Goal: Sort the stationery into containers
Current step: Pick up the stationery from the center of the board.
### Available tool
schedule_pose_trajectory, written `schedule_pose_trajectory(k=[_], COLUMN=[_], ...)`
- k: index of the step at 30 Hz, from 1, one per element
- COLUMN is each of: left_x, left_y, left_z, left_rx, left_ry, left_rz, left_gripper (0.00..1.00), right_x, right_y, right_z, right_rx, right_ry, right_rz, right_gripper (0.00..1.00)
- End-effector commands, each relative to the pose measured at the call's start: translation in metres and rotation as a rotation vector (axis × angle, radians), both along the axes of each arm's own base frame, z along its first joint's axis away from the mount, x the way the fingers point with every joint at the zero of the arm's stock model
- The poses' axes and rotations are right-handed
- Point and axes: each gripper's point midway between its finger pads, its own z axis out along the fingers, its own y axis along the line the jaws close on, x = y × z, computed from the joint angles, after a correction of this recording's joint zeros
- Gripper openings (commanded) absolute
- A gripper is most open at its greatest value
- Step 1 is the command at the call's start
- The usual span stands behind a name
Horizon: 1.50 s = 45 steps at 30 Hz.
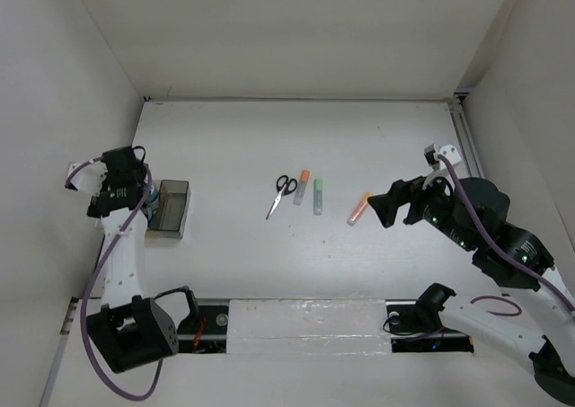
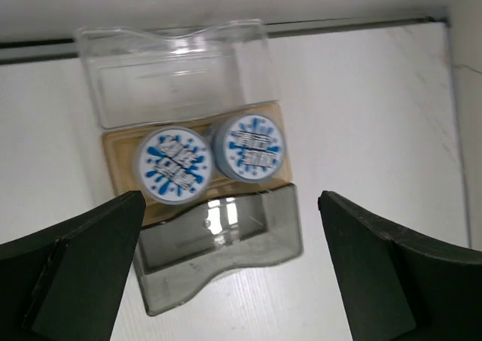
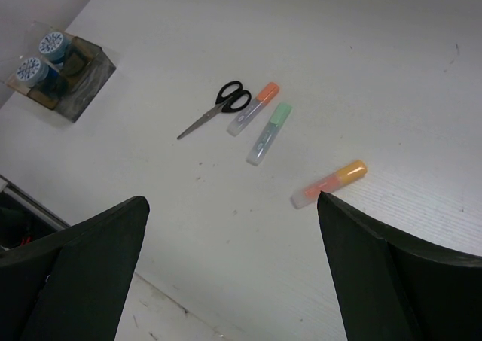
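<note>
The black-handled scissors [image 1: 282,194], the orange-capped pen [image 1: 302,188] and the green-capped pen [image 1: 318,195] lie side by side mid-table. The orange-pink highlighter [image 1: 359,207] lies to their right. My right gripper [image 1: 384,211] is open and empty, hovering just right of the highlighter [image 3: 330,184], whose near end sits by my right fingertip [image 3: 325,203]. My left gripper [image 1: 139,191] is open and empty above the bins. The two blue-and-white rolls [image 2: 175,164] [image 2: 252,147] stand side by side between the clear bin [image 2: 173,74] and the smoky bin [image 2: 218,243]. The tan middle bin holds them.
The bins [image 1: 169,207] stand near the table's left edge, close to the left wall. Walls enclose the table at the left, back and right. A rail [image 1: 460,133] runs along the right edge.
</note>
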Motion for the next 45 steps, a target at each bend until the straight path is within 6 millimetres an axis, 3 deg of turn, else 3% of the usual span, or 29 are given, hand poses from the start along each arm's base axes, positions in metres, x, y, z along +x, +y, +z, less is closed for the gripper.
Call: schedule_pose_trajectory(k=[1,3,4,7,8,10,11,13,14,15,18,26,33,40,45], left_x=[0.037,0.064,0.081,0.1,0.097,0.094,0.076,0.069,0.071,0.068,0.071,0.085,0.131,0.157,0.167], left_y=[-0.034,-0.079,-0.118,-0.192,-0.235,-0.279,-0.334,-0.362,-0.382,-0.398,-0.43,-0.443,-0.387,-0.372,-0.359], left_z=[0.051,0.065,0.057,0.048,0.033,0.042,0.039,0.044,0.067,0.052,0.051,0.015,-0.03,-0.066,-0.068], left_rx=[0.078,0.067,0.069,0.058,0.062,0.099,0.125,0.227,0.229,0.236,0.224,0.255,0.231,0.157,0.145], left_ry=[-0.155,-0.219,-0.188,-0.145,-0.099,-0.132,-0.121,-0.077,-0.111,-0.051,-0.087,0.009,0.097,0.145,0.15], left_rz=[-0.24,-0.463,-0.635,-0.878,-0.995,-1.1,-1.236,-1.251,-1.275,-1.316,-1.39,-1.408,-1.31,-1.327,-1.311], left_gripper=[1.0,1.0,1.0,1.0,1.0,1.0,1.0,1.0,1.0,1.0,1.0,1.0,1.0,1.0,1.0], right_x=[0.003,0.005,0.004,0.001,-0.001,-0.002,-0.001,0.0,-0.001,-0.002,-0.007,-0.01,-0.004,-0.001,0.0], right_y=[0.0,-0.004,-0.005,-0.017,-0.019,-0.028,-0.03,-0.042,-0.045,-0.048,-0.057,-0.067,-0.053,-0.036,-0.031], right_z=[0.03,0.034,0.038,0.05,0.052,0.059,0.059,0.061,0.066,0.067,0.075,0.071,0.062,0.053,0.044], right_rx=[0.051,0.053,0.063,0.088,0.096,0.101,0.107,0.11,0.118,0.122,0.139,0.127,0.132,0.119,0.101], right_ry=[-0.081,-0.091,-0.09,-0.117,-0.125,-0.141,-0.138,-0.138,-0.15,-0.142,-0.151,-0.149,-0.142,-0.124,-0.101], right_rz=[-0.008,-0.034,-0.036,-0.08,-0.08,-0.119,-0.133,-0.19,-0.204,-0.215,-0.244,-0.276,-0.233,-0.168,-0.149], right_gripper=[1.0,1.0,1.0,1.0,1.0,1.0,1.0,1.0,1.0,1.0,1.0,1.0,1.0,1.0,1.0])
